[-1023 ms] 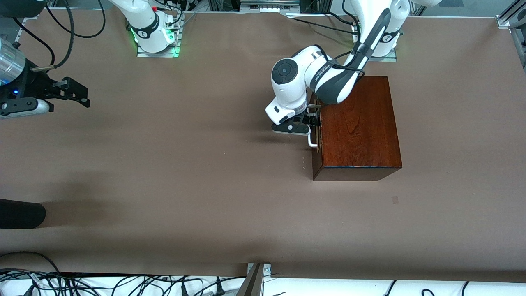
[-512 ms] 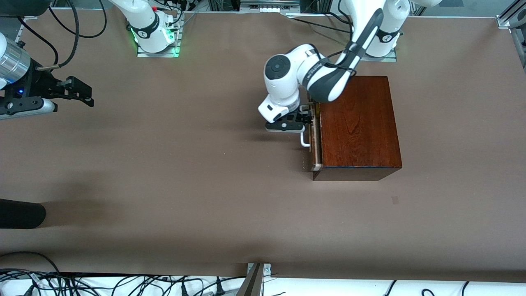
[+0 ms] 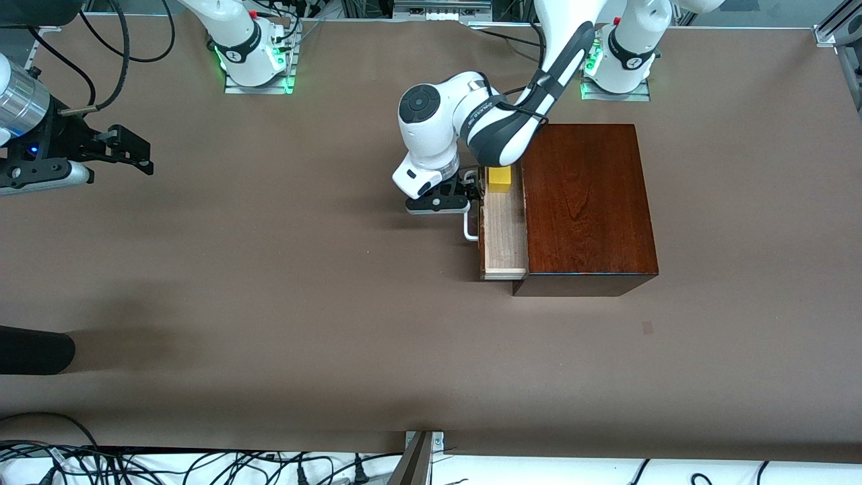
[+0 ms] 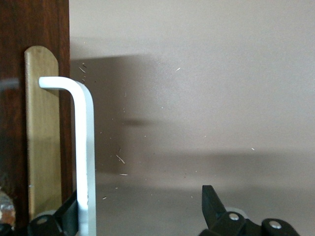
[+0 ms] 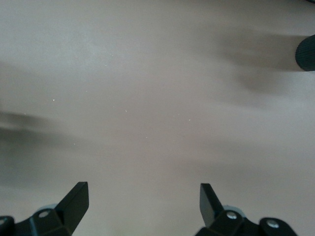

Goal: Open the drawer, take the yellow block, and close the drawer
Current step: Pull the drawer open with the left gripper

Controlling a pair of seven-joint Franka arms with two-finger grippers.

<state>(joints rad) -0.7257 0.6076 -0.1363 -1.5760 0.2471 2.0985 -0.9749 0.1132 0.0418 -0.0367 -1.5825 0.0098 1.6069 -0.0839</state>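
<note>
The drawer (image 3: 505, 237) stands partly pulled out of the dark mahogany box (image 3: 586, 202). The yellow block (image 3: 499, 176) sits in the light-wood tray at the end farther from the front camera. My left gripper (image 3: 465, 195) is open at the white handle (image 3: 469, 229). In the left wrist view one finger (image 4: 69, 216) lies between the handle (image 4: 84, 147) and the dark drawer front (image 4: 15, 98), and the gripper (image 4: 140, 206) spans wide. My right gripper (image 3: 128, 151) is open and empty, waiting over the table at the right arm's end; it also shows in the right wrist view (image 5: 142, 196).
A black rounded object (image 3: 34, 350) lies at the table edge at the right arm's end, nearer the front camera; it shows in the right wrist view (image 5: 306, 53) too. Cables run along the table's near edge.
The left gripper has moved toward the right arm's end, drawing the drawer out by its handle. The yellow block has come into sight. The right arm has hardly moved.
</note>
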